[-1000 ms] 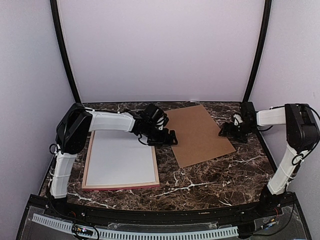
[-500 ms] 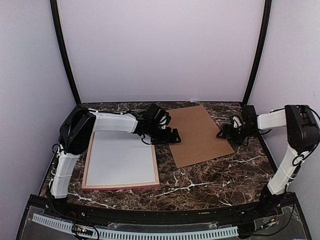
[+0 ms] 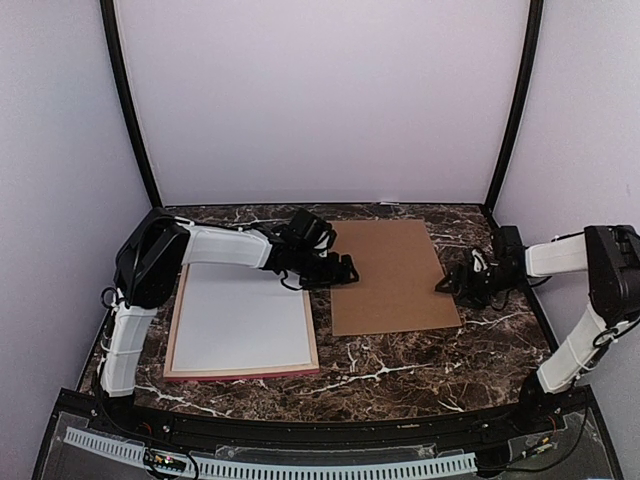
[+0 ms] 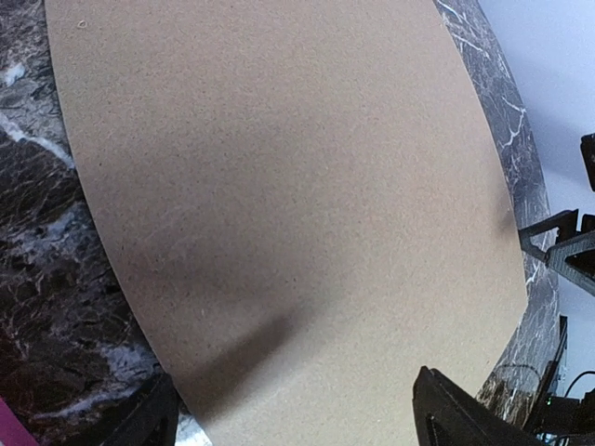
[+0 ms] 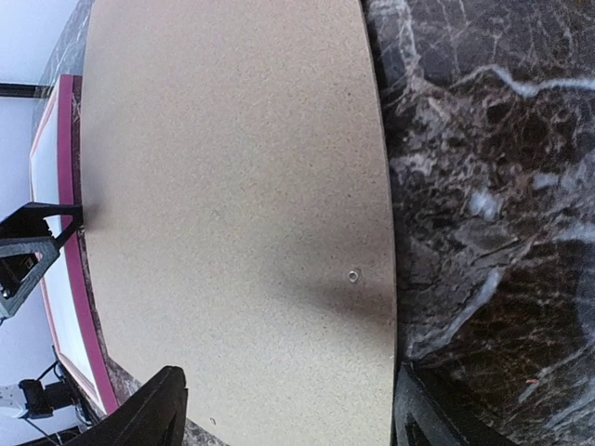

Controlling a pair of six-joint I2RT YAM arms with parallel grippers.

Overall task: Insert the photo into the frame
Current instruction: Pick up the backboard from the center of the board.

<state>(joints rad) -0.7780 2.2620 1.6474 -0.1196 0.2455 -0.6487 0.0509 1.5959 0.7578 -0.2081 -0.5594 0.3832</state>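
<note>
The frame (image 3: 240, 373) lies flat on the near-left part of the tabletop (image 3: 400, 370). Its left side runs along the left edge and its near side lies close to the near edge. The rails look pale from above, with pink showing along the near one. In the right wrist view the frame (image 5: 65, 186) shows as a pink strip beyond the board. A white sheet (image 3: 240, 320) fills its opening. No printed side shows, so I cannot tell whether this sheet is the photo.

Just right of the frame's far right corner lies a brown board (image 3: 390, 275), flat on the marble. It sits between the middle and the right edge, with its far side close to the back edge.

The left gripper (image 3: 338, 270) is at the board's left edge, its arm reaching over the frame's far side. In its own camera the left gripper (image 4: 297, 376) has its jaws spread wide over the board (image 4: 297, 186), with nothing clamped between them.

The right gripper (image 3: 450, 283) is at the board's right edge. In its own camera the right gripper (image 5: 288, 381) also stands wide apart and grips nothing. The edge of the board (image 5: 232, 186) runs between the fingers, with bare marble on one side.
</note>
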